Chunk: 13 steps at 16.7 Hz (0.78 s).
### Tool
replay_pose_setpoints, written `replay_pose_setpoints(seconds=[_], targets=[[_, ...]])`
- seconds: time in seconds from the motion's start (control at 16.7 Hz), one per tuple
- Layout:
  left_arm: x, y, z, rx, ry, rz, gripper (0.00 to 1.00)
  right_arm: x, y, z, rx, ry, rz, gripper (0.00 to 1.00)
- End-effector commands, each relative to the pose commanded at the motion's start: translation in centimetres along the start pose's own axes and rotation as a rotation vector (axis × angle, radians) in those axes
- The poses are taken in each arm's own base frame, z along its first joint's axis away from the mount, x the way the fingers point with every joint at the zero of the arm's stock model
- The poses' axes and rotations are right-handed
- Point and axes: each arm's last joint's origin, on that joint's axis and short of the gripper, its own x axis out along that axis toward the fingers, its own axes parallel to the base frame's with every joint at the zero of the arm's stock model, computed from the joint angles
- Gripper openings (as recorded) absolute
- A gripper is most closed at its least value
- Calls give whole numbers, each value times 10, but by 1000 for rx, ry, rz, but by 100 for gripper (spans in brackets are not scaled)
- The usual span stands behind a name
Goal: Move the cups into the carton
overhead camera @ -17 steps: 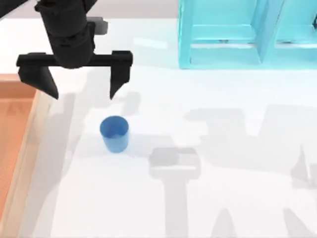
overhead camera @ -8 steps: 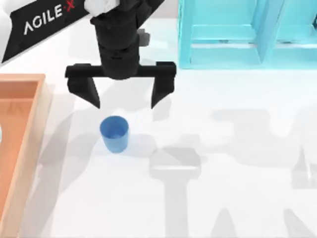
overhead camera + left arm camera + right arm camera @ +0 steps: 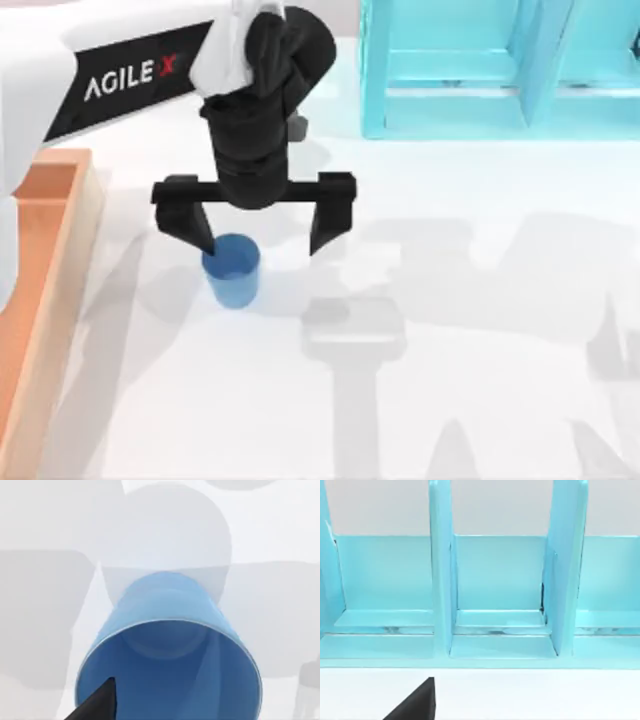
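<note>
White tabletop, evenly lit, arm shadows lying across it. Top view: the turquoise frame is standing at the far right, and the carton is showing as an orange-brown rim along the left edge. The blue cup is sitting upright on the table, right of the carton and apart from it. The left gripper is hanging over the cup with fingers spread wide, grasping nothing; one fingertip is overlapping the cup's far-left rim, the other is standing well off to the right, so the span is sitting off-centre to the right of the cup. Left wrist view: the cup is looming close with its open mouth facing the camera, and one dark fingertip is showing against the rim. Right wrist view: the frame's compartments are lying ahead, with one dark fingertip of the right gripper in the corner; whether that gripper is open cannot be told. Judgement: the approach is under way; a good grasp is calling for shifting left until the cup sits midway between the fingers, lowering past the rim without nudging it, then closing gently.
</note>
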Motion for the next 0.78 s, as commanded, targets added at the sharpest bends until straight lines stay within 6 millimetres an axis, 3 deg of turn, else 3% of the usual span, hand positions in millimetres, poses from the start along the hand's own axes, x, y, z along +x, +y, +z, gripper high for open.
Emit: replay_pose_setpoints(seconds=[0.24, 0.48, 0.78], targets=[[34, 1, -3, 0, 2, 1, 100, 0, 0, 0, 0, 0, 0, 100], [36, 1, -3, 0, 3, 2, 100, 0, 0, 0, 0, 0, 0, 100], [36, 1, -3, 0, 3, 2, 62, 0, 0, 0, 0, 0, 0, 100]])
